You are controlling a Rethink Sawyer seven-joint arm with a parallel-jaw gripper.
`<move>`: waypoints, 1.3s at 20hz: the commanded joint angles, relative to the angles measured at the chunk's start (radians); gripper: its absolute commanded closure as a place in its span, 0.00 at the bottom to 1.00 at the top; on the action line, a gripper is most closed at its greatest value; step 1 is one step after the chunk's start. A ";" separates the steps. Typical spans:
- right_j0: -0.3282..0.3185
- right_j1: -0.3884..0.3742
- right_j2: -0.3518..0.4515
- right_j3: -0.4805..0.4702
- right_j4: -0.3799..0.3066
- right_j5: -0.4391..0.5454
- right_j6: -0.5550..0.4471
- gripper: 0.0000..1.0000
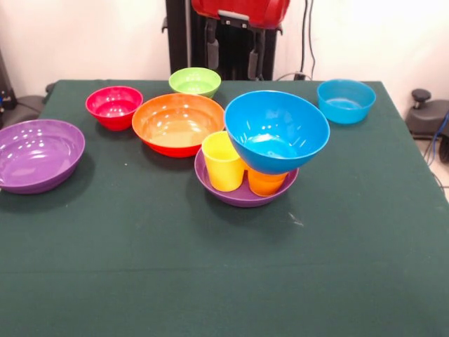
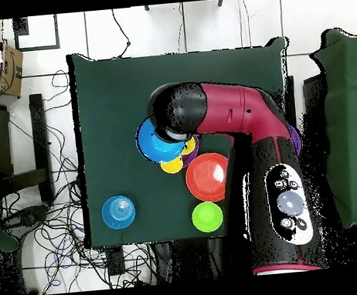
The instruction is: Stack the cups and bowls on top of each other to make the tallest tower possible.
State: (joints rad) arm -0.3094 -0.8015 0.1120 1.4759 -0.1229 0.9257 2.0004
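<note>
the large blue bowl (image 1: pixel 276 130) sits tilted on top of the orange cup (image 1: pixel 266 182), which stands beside the yellow cup (image 1: pixel 223 162) inside a purple bowl (image 1: pixel 245 191) near the middle of the green worktop (image 1: pixel 210 281); that small pile is the tower so far. in the front view the arm (image 1: pixel 240 10) shows only as a red and black mass at the top edge, at about 12 o'clock from the pile, and the pincer cannot be made out there. in the overhead view the arm (image 2: pixel 233 118) covers part of the pile, so whether the pincer is released or clenched cannot be told. the next move likely turns on the blue bowl's lean: its mouth tips toward 5 o'clock in the front view, so anything set on it may slide. counted in the front view: two cups, one yellow and one orange; seven bowls, namely two purple, with the second purple bowl (image 1: pixel 36 154) at 9 o'clock from the pile, a large orange bowl (image 1: pixel 177 123) touching the pile at 10 o'clock, a red bowl (image 1: pixel 114 107), a light green bowl (image 1: pixel 195 81), the large blue one and a small blue bowl (image 1: pixel 345 100) at 2 o'clock.
</note>
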 commanded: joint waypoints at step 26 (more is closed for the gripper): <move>-0.266 0.168 0.217 -0.036 -0.205 0.002 -0.401 0.00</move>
State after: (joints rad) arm -0.5131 -0.7181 0.2152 1.4503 -0.1975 0.9300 1.9774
